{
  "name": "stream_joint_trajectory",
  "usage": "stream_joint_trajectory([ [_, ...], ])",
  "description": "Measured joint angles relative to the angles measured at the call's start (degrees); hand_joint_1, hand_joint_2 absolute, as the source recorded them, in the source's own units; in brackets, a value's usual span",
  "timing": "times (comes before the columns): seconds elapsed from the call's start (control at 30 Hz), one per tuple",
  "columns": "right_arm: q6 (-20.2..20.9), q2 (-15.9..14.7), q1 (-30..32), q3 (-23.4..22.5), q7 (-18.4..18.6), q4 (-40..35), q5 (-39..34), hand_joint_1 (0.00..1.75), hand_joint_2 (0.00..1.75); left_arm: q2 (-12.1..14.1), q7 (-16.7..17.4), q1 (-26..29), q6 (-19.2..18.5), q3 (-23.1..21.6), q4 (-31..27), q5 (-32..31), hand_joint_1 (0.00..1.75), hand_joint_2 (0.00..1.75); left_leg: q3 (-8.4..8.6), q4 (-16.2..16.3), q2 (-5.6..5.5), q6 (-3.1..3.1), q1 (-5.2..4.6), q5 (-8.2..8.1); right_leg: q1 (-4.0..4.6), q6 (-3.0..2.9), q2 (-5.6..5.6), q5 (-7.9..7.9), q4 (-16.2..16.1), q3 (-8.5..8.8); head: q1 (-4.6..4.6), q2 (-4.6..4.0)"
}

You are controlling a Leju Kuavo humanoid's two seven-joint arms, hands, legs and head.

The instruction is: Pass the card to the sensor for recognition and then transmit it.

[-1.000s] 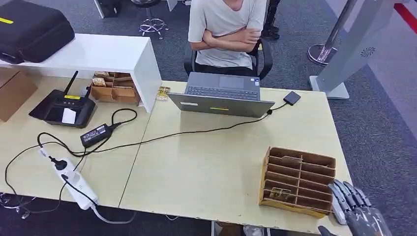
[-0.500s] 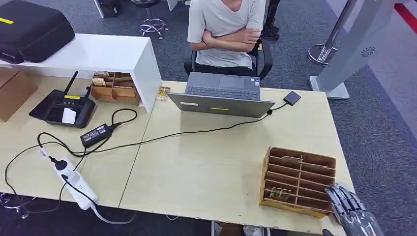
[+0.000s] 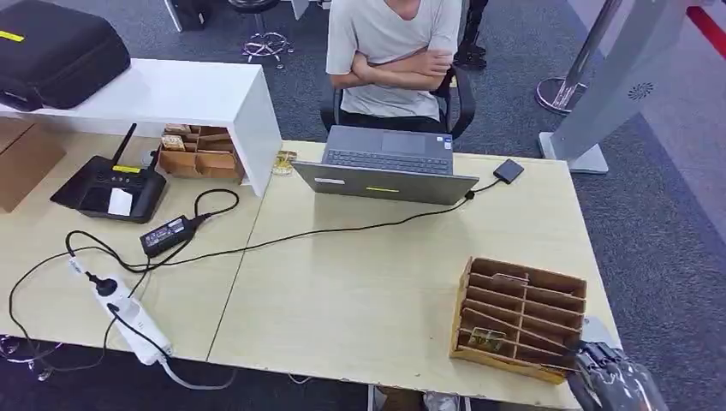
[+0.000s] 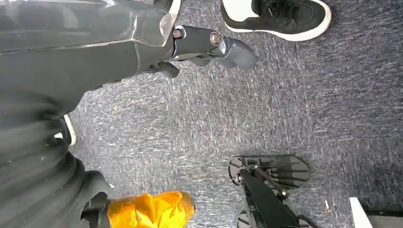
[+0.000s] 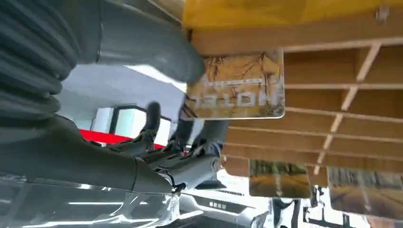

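A wooden card rack (image 3: 524,272) stands at the table's near right corner, with a yellowish card (image 3: 486,339) in a lower slot. My right hand (image 3: 612,381) is at the rack's near right corner, partly out of frame. In the right wrist view a card printed HOTEL (image 5: 237,85) sticks out of the rack (image 5: 332,71); my thumb (image 5: 157,47) lies against its corner, and the darker fingers (image 5: 190,142) sit apart on its other side. A small black square sensor (image 3: 508,169) is cabled to the laptop (image 3: 385,163). My left hand (image 4: 209,45) hangs over carpet, holding nothing.
A person (image 3: 394,51) sits behind the laptop with arms folded. A black reader with an antenna (image 3: 111,184), a power brick (image 3: 167,234), a power strip (image 3: 128,312) and cables lie on the left. A white shelf (image 3: 171,94) and a second card rack (image 3: 201,154) stand behind.
My right hand has dropped lower and moved in against the rack's near right corner. The rack has shifted slightly and one of its dividers now slants; everything else on the table is unmoved.
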Motion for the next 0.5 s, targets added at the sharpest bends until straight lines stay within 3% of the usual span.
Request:
stream_joint_trajectory([
  [0.2, -0.1, 0.1, -0.5, 0.0, 0.0, 0.0, 0.0, 1.75, 1.75, 0.0, 0.0, 0.0, 0.0, 0.0, 0.0, 0.0, 0.00, 1.75, 0.00, 0.0, 0.01, 0.00, 0.00, 0.00, 0.00, 0.00, 0.01, 0.00, 0.0, 0.01, 0.02, 0.00],
  [0.43, -0.4, 0.2, -0.7, 0.2, -0.4, 0.0, 0.0, 1.59, 1.75, 0.0, -0.1, 0.0, 0.2, 0.0, 0.0, -0.2, 0.00, 1.75, 0.00, 0.0, 0.02, 0.00, 0.00, 0.00, 0.00, 0.00, 0.01, 0.00, 0.0, 0.01, 0.00, 0.00],
  [0.5, -0.5, 0.2, -0.7, 0.3, -0.3, 0.0, 0.0, 1.59, 1.75, 0.0, -1.0, 0.0, 1.9, 0.0, 0.0, -0.3, 0.00, 1.75, 0.00, 0.0, 0.01, 0.00, 0.00, 0.00, 0.00, 0.00, 0.01, 0.00, 0.0, 0.01, 0.00, 0.00],
])
